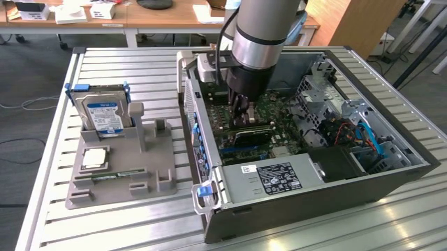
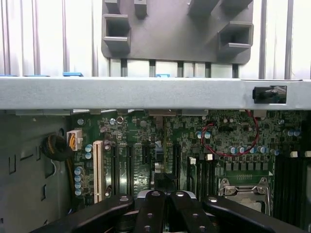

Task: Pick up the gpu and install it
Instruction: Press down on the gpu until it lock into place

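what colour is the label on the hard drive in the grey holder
Blue and white, on the hard drive standing in the grey holder; clearest in the exterior view.

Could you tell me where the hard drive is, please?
In the exterior view, the hard drive stands upright on the left, in the gray holder, beside the open computer case.

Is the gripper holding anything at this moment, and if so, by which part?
The gripper is shut, down inside the open computer case over the motherboard. Whether it holds anything between its fingers cannot be told.

A hard drive (image 1: 102,114) stands upright in the grey holder (image 1: 157,172).
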